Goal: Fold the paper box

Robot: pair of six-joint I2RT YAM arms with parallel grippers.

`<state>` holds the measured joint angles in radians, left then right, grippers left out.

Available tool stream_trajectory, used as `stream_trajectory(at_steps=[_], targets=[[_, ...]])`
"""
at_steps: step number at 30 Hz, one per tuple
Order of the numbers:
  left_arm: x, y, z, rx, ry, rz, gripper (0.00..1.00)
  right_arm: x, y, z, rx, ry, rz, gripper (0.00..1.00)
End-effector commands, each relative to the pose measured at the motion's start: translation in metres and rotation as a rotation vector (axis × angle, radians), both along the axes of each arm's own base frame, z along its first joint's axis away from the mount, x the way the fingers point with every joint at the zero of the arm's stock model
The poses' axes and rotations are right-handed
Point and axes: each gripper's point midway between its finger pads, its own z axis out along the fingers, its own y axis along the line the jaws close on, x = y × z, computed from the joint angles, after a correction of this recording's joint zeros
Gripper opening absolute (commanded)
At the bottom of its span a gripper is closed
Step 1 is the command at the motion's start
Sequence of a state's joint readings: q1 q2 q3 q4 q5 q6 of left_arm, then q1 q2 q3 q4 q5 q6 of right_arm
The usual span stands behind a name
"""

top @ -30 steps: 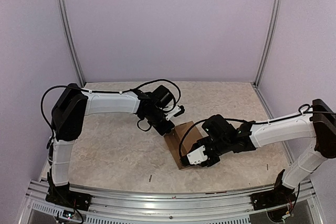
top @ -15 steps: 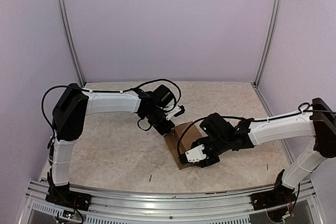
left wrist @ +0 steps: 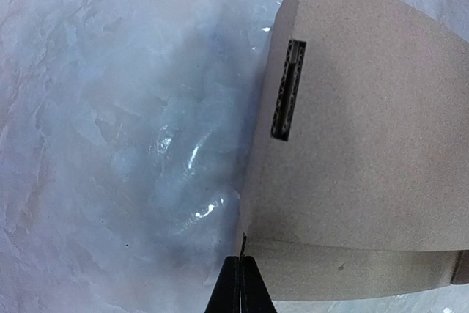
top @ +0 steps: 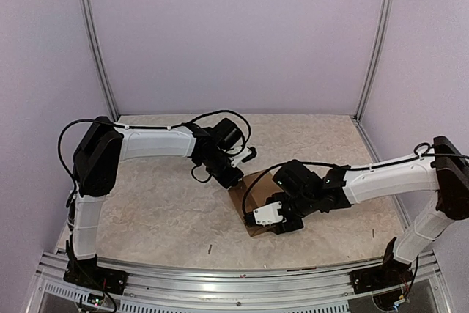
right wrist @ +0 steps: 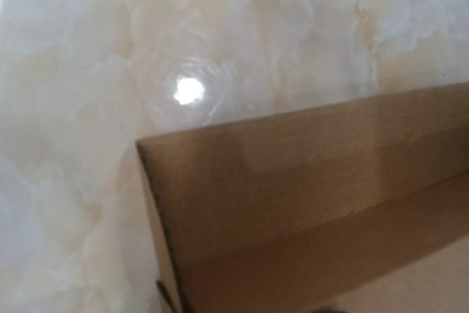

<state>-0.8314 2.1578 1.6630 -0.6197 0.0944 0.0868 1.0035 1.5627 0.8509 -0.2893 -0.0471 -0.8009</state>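
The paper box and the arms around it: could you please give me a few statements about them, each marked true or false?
1. The left end effector is shut. True.
2. The paper box lies in the table's far left corner. False: it lies near the middle of the table, between the two arms.
3. A narrow slot is cut through one panel of the paper box. True.
4. The right wrist view shows fingers clamped on the box. False: no fingers show in that view, only brown cardboard and the marbled table.
5. The left end effector's tip is at an edge of the paper box. True.
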Motion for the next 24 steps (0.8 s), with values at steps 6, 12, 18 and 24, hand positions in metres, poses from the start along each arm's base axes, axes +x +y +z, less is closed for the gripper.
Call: stream_trajectory(at_steps=[6,12,18,24], targets=[[-0.016,0.003,-0.001,-0.002,0.07,0.016,0.0,0.006,-0.028,-0.033,-0.151,0.031,-0.153,0.47],[-0.016,0.002,0.001,-0.01,0.071,0.019,0.0,0.012,-0.028,-0.035,-0.157,0.017,-0.184,0.41],[-0.017,0.002,0.003,-0.008,0.078,0.016,0.0,0.013,-0.031,-0.04,-0.177,0.011,-0.184,0.37],[-0.012,-0.005,0.006,-0.011,0.08,-0.006,0.0,0.006,-0.033,-0.042,-0.178,0.019,-0.136,0.43]])
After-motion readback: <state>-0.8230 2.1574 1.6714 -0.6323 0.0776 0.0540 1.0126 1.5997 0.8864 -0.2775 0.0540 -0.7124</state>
